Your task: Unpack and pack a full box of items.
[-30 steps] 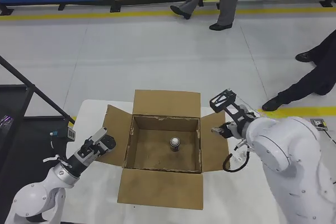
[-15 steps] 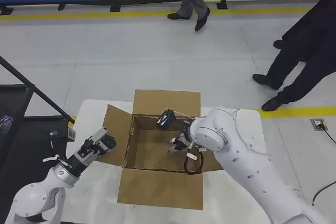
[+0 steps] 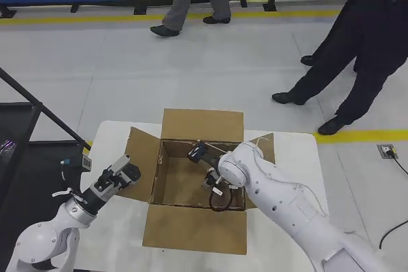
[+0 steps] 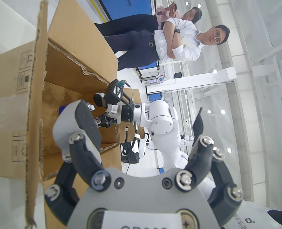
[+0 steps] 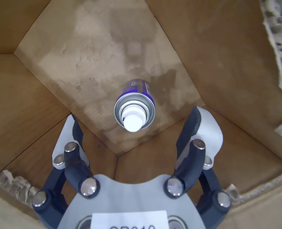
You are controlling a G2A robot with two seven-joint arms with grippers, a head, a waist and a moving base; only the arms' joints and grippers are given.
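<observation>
An open cardboard box (image 3: 168,187) stands on the white table, its flaps spread outward. One spray can (image 5: 134,103) with a purple body and a white nozzle stands upright on the box floor. My right gripper (image 5: 133,115) hangs open inside the box just above the can, one finger on each side of the nozzle and neither touching it. From above, the right arm (image 3: 248,170) covers the can. My left gripper (image 3: 120,172) is open and holds nothing, just outside the left flap. From there it looks at the right gripper (image 4: 102,120) in the box.
A black frame (image 3: 13,156) stands left of the table (image 3: 119,224). Two people (image 3: 367,61) stand on the floor beyond the far right corner. The box walls (image 5: 226,48) close in around my right gripper on all sides.
My right arm swung from outside the right flap into the box and came down over the can. The left arm stayed still. The people behind walked left.
</observation>
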